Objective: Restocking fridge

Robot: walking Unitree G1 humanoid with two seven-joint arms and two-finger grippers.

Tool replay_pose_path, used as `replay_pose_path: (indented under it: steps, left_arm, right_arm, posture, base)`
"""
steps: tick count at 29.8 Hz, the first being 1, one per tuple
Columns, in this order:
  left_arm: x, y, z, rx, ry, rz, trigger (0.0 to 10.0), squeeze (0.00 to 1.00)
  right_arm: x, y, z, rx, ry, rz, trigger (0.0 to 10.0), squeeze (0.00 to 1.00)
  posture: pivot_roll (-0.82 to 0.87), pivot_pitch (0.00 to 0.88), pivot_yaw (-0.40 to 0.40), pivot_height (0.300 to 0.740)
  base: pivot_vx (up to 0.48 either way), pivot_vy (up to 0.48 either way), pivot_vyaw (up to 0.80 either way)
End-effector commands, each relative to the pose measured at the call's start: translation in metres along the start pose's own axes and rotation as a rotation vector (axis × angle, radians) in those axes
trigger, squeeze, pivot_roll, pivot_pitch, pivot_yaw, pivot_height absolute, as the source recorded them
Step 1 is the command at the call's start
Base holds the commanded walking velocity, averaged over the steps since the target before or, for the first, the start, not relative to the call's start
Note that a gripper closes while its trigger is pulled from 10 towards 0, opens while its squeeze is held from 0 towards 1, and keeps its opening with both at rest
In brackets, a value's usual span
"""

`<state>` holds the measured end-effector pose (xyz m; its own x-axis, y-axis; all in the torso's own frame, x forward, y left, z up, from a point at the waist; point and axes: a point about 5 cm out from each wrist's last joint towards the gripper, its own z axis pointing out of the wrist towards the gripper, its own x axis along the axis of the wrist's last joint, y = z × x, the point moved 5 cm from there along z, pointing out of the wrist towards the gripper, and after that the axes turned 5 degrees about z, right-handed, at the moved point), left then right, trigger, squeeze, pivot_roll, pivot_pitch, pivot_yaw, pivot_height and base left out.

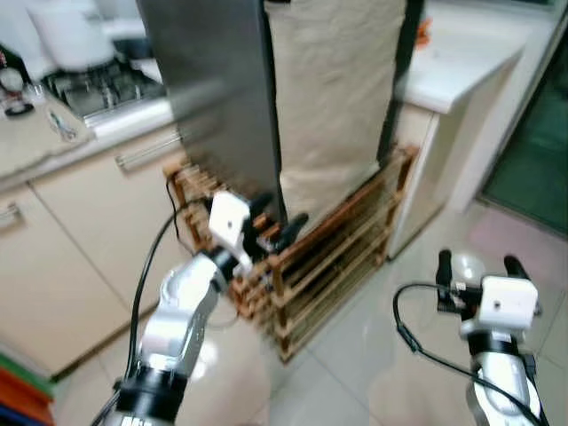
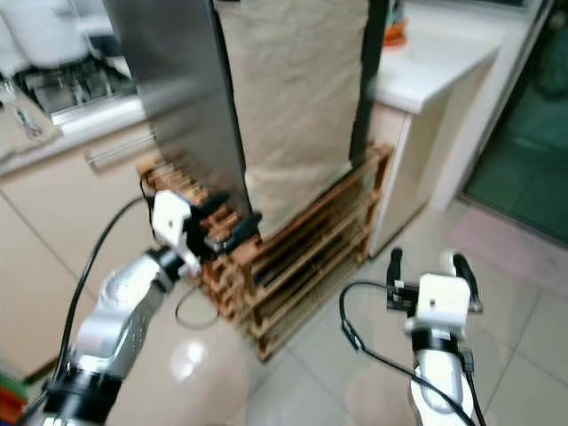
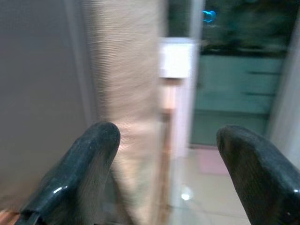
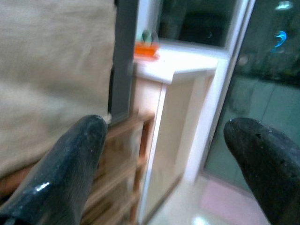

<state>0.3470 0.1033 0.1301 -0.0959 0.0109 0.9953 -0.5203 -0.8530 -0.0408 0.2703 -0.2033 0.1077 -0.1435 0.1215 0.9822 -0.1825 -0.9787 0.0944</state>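
Note:
The fridge (image 1: 213,98) is a tall dark grey steel box with a beige cloth (image 1: 333,98) hanging over its front. It stands on a slatted wooden rack (image 1: 328,257). My left gripper (image 1: 282,213) is raised to the fridge's lower corner, where steel side and cloth meet, fingers open and holding nothing. The left wrist view looks past its fingertips (image 3: 93,154) at the grey side and the cloth. My right gripper (image 1: 479,262) is held level, high above the floor, right of the rack, open and empty.
A counter with a gas hob (image 1: 89,89) and cream cabinets (image 1: 80,222) runs along the left. A white counter (image 1: 453,71) with a small orange item (image 4: 146,49) juts out to the fridge's right. A dark glass door (image 1: 532,151) closes the far right. Tiled floor (image 1: 373,355) lies ahead.

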Motion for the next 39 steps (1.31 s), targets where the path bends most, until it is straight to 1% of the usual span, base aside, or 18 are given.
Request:
replay_pose_path:
  steps: [1,4,8,9,10,11,14,16,19,20,22,26,31,32,34,35,36,39]
  left_arm:
    - [0.007,-0.001,0.012,0.032,0.004,-0.005,10.0,0.00]
    - [0.008,-0.008,0.018,0.071,-0.009,0.023,10.0,0.00]
    - [0.006,-0.015,0.031,0.114,-0.034,-0.011,10.0,0.00]
    - [0.009,-0.018,0.041,0.132,-0.035,-0.009,10.0,0.00]
    - [0.009,-0.018,0.041,0.132,-0.035,-0.009,10.0,0.00]
    - [0.012,-0.021,0.048,0.147,-0.039,0.001,10.0,0.00]
    - [0.018,-0.024,0.053,0.163,-0.025,0.000,10.0,0.00]
    - [0.023,-0.022,0.055,0.142,-0.005,-0.002,10.0,0.00]
    - [0.023,-0.010,0.053,0.063,-0.006,-0.019,10.0,0.00]
    - [0.023,-0.010,0.053,0.063,-0.006,-0.019,10.0,0.00]
    - [0.019,-0.005,0.049,0.028,-0.017,-0.021,10.0,0.00]
    - [0.009,-0.010,0.035,0.032,-0.052,-0.007,10.0,0.00]
    - [0.004,-0.018,0.019,0.056,-0.076,0.022,10.0,0.00]
    - [0.004,-0.018,0.019,0.056,-0.076,0.022,10.0,0.00]
    - [0.009,-0.027,0.021,0.113,-0.061,0.031,10.0,0.00]
    - [0.013,-0.032,0.025,0.145,-0.043,0.032,10.0,0.00]
    - [0.013,-0.032,0.025,0.145,-0.043,0.032,10.0,0.00]
    - [0.021,-0.032,0.031,0.158,-0.021,0.023,10.0,0.00]
  right_arm:
    - [-0.005,0.013,-0.003,-0.035,-0.025,-0.032,10.0,0.00]
    - [-0.003,0.012,0.001,-0.033,-0.019,-0.030,10.0,0.00]
    - [-0.004,0.009,0.006,-0.030,-0.018,-0.025,10.0,0.00]
    - [-0.005,0.009,0.009,-0.033,-0.018,-0.020,10.0,0.00]
    - [-0.005,0.009,0.009,-0.033,-0.018,-0.020,10.0,0.00]
    - [-0.005,0.008,0.011,-0.031,-0.016,-0.017,10.0,0.00]
    - [-0.004,0.007,0.012,-0.031,-0.015,-0.019,10.0,0.00]
    - [-0.005,0.007,0.011,-0.032,-0.016,-0.019,10.0,0.00]
    - [-0.007,0.007,0.010,-0.033,-0.025,-0.018,10.0,0.00]
    - [-0.007,0.007,0.010,-0.033,-0.025,-0.018,10.0,0.00]
    - [-0.009,0.007,0.009,-0.032,-0.031,-0.017,10.0,0.00]
    - [-0.014,0.007,0.007,-0.029,-0.047,-0.018,10.0,0.00]
    - [-0.019,0.008,0.006,-0.029,-0.063,-0.018,10.0,0.00]
    - [-0.019,0.008,0.006,-0.029,-0.063,-0.018,10.0,0.00]
    - [-0.020,0.008,0.007,-0.027,-0.067,-0.017,10.0,0.00]
    - [-0.021,0.007,0.008,-0.023,-0.068,-0.018,10.0,0.00]
    - [-0.021,0.007,0.008,-0.023,-0.068,-0.018,10.0,0.00]
    - [-0.021,0.006,0.010,-0.017,-0.066,-0.019,10.0,0.00]
  posture:
    - [-0.01,0.000,0.041,0.740]
    - [-0.01,0.000,0.042,0.740]
    - [0.00,0.000,0.042,0.740]
    - [0.00,0.000,0.044,0.740]
    - [0.00,0.000,0.044,0.740]
    - [-0.01,0.000,0.049,0.740]
    - [-0.02,0.000,0.053,0.740]
    - [-0.02,0.000,0.057,0.740]
    - [-0.02,0.000,0.058,0.740]
    - [-0.02,0.000,0.058,0.740]
    - [-0.02,0.000,0.057,0.740]
    - [-0.02,0.000,0.057,0.740]
    - [0.00,0.000,0.052,0.740]
    - [0.00,0.000,0.052,0.740]
    - [0.01,0.000,0.046,0.740]
    - [0.01,0.000,0.045,0.740]
    - [0.01,0.000,0.045,0.740]
    - [0.01,0.000,0.045,0.740]
  base:
    - [0.000,0.000,0.00]
    - [0.000,0.000,0.00]
    - [0.000,0.000,0.00]
    - [0.000,0.000,0.00]
    - [0.000,0.000,0.00]
    - [0.000,0.000,0.00]
    - [0.000,0.000,0.00]
    - [0.000,0.000,0.00]
    - [0.000,0.000,0.00]
    - [0.000,0.000,0.00]
    - [0.000,0.000,0.00]
    - [0.000,0.000,0.00]
    - [0.000,0.000,0.00]
    - [0.000,0.000,0.00]
    - [0.000,0.000,0.00]
    - [0.000,0.000,0.00]
    - [0.000,0.000,0.00]
    - [0.000,0.000,0.00]
